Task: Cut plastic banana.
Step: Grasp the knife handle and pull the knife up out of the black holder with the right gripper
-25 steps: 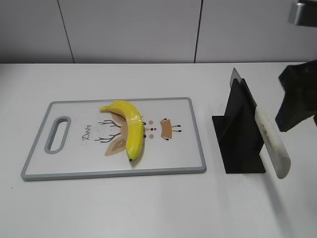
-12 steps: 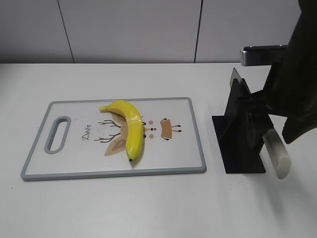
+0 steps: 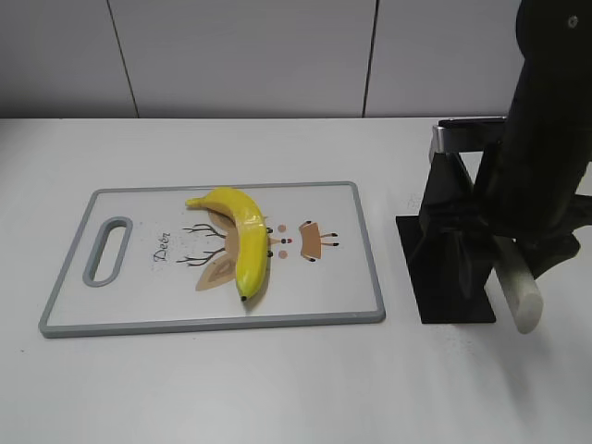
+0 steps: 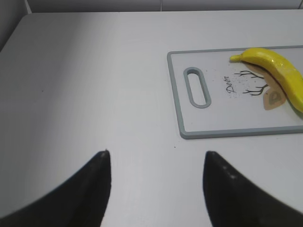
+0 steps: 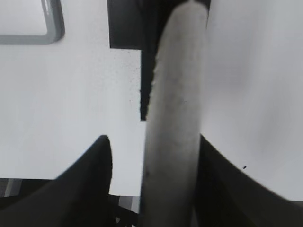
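**Right arm reaches for the knife as the banana waits on the board**

While my right gripper (image 5: 151,189) straddles the pale knife handle (image 5: 173,109), its jaws stand wide on either side and have not closed on it. Nearest my wrist camera, that handle slopes out of the black knife stand (image 3: 449,250), rounded and smooth, likely slick, so I judge a firm pinch at mid-handle is the safest hold. Beyond the stand's base, the plastic banana (image 3: 242,239) lies unheld on the grey-rimmed cutting board (image 3: 370,277), curving across the printed deer. It looks light, stiff and glossy, apt to roll or skid under a blade; steadying it near one end seems wise. Farthest off, my left gripper (image 4: 156,189) hovers spread open above bare table (image 4: 85,85), near the board's handle end.
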Tool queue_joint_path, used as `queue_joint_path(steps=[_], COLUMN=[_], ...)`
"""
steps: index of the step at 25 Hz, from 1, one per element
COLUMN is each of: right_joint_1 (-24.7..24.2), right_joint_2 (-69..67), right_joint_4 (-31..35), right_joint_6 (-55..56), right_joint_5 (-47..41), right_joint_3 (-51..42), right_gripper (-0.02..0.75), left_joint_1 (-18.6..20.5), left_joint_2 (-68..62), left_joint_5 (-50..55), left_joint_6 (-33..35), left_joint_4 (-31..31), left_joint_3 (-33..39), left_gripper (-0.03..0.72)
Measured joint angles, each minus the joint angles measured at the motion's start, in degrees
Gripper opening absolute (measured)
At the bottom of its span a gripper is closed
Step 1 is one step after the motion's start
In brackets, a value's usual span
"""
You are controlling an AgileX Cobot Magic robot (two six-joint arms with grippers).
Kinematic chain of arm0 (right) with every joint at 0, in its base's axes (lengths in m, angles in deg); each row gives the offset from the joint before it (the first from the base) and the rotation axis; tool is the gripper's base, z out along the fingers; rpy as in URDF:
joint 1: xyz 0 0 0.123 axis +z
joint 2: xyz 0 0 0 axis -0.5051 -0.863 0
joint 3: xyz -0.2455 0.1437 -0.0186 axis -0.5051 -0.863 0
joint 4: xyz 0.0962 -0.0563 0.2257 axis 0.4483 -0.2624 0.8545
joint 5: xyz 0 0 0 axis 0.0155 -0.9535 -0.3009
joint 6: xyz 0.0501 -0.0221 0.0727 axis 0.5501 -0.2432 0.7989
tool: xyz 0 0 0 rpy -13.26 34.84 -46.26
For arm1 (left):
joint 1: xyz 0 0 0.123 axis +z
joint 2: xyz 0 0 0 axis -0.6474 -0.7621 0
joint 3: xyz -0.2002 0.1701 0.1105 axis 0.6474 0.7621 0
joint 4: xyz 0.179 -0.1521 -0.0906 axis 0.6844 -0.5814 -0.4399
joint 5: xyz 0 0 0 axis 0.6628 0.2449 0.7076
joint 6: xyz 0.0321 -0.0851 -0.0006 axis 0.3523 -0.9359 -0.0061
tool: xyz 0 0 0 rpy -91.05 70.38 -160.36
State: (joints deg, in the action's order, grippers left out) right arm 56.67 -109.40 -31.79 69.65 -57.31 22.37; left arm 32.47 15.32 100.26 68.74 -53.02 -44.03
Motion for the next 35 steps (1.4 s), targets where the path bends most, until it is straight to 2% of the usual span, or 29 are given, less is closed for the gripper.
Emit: queue_joint_path(steps=[2, 5, 6, 15, 35], right_joint_1=[0.00, 0.00, 0.00, -0.05, 0.06], right_joint_2=[0.00, -0.01, -0.01, 1.00, 16.26], right_joint_4=[0.99, 0.59, 0.18, 0.27, -2.99], right_joint_6=[0.00, 0.07, 0.37, 0.37, 1.45], right_joint_5=[-0.73, -1.42, -1.74, -2.26, -5.59], right_joint_3=[0.00, 0.00, 0.00, 0.41, 3.48], right_gripper=[0.343, 0.193, 0.166, 0.167, 0.166], left_joint_1=[0.00, 0.00, 0.00, 0.00, 0.00], left_joint_2=[0.00, 0.00, 0.00, 0.00, 0.00], left_joint_5=[0.00, 0.00, 0.00, 0.00, -0.05], left_joint_6=[0.00, 0.00, 0.00, 0.00, 0.00], left_joint_4=[0.00, 0.00, 0.00, 0.00, 0.00], left_joint_3=[0.00, 0.00, 0.00, 0.00, 0.00], left_gripper=[0.575, 0.569, 0.569, 0.566, 0.550])
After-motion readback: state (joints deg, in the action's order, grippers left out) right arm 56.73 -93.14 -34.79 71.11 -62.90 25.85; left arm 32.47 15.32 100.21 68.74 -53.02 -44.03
